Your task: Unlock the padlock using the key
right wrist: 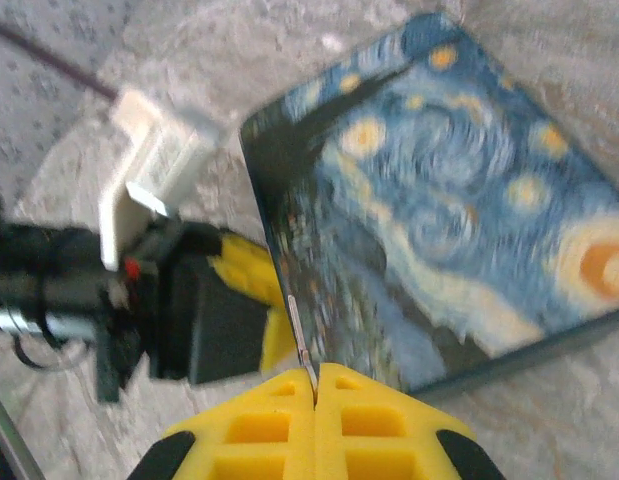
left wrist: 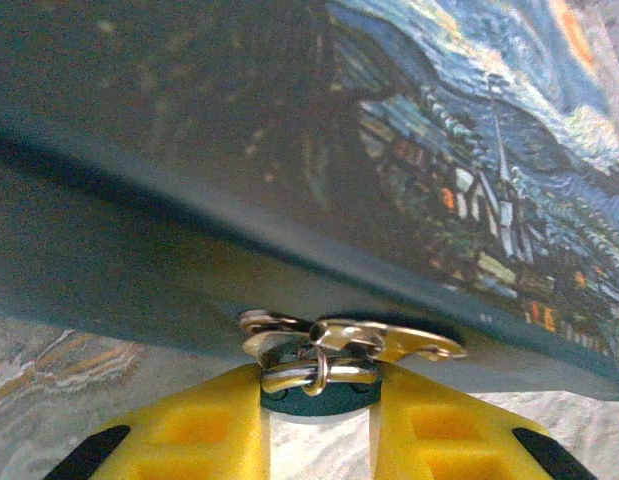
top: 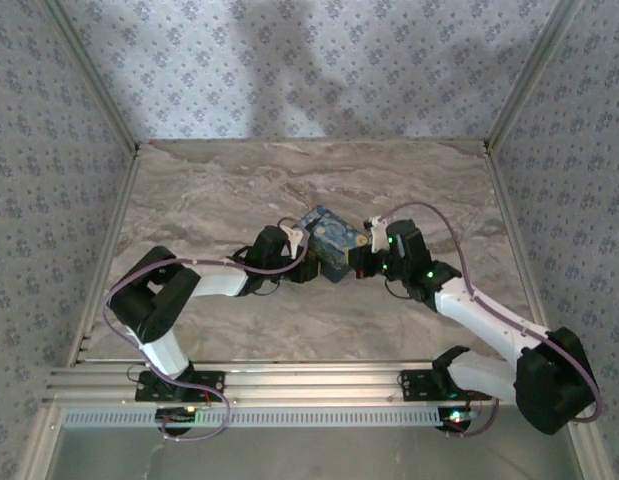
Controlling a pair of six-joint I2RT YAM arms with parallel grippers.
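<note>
The tiny teal padlock [left wrist: 315, 398] sits pinched between the yellow fingers of my left gripper [left wrist: 317, 388], which is shut on it. Its pale metal shackle [left wrist: 289, 377] carries a small ring and a brass clasp [left wrist: 401, 341], both pressed close under the box's edge. My right gripper [right wrist: 316, 376] is shut on a thin metal key [right wrist: 300, 335], seen edge-on against the box's corner. In the top view the left gripper [top: 305, 263] and the right gripper [top: 360, 256] meet at the near side of the box, and the padlock is hidden there.
The blue-and-yellow swirl-painting box [top: 329, 240] lies mid-table between both grippers and looms just above the padlock [left wrist: 419, 150]. The left arm's wrist and camera mount [right wrist: 149, 190] stand left of the box. The marble tabletop [top: 289, 180] is bounded by patterned walls.
</note>
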